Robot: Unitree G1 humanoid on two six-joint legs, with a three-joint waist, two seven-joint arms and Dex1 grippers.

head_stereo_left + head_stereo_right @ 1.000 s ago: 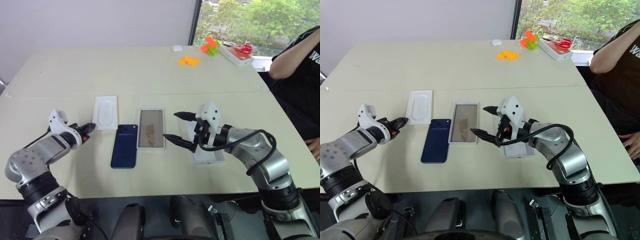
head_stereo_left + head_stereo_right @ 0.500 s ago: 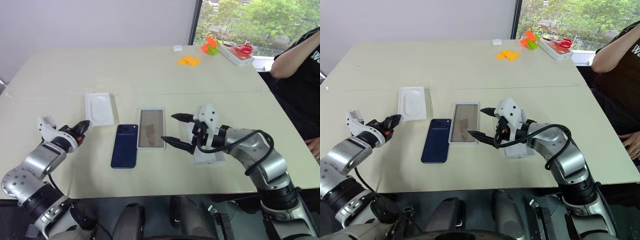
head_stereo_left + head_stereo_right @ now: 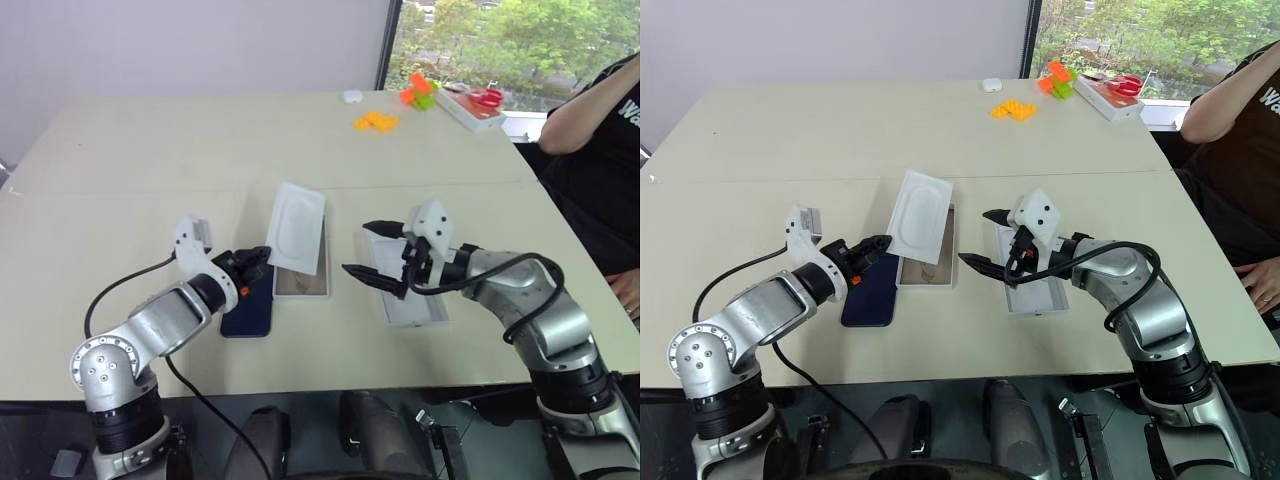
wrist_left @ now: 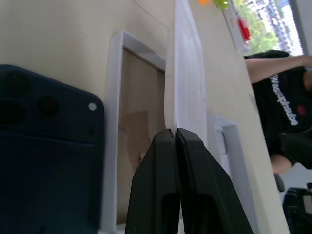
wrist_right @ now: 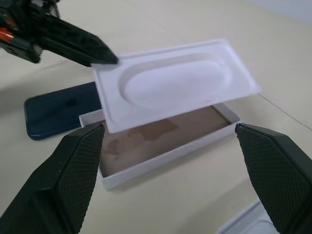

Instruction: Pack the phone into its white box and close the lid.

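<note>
The dark blue phone lies flat on the table, just left of the white box with its tan floor. My left gripper reaches over the phone, shut on the corner of a flat white insert with an oval recess. The insert hangs tilted above the box's far half. In the left wrist view the black fingertips pinch the insert's thin edge. My right gripper stands open to the right of the box, holding nothing. The white lid lies below it.
Orange blocks, green and orange pieces and a white case with red scissors sit at the table's far right. A person sits at the right edge. A small white object lies at the far edge.
My left gripper has swung right, lifting the insert off the table left of the phone and carrying it over the box. The right gripper has hardly moved and stays open.
</note>
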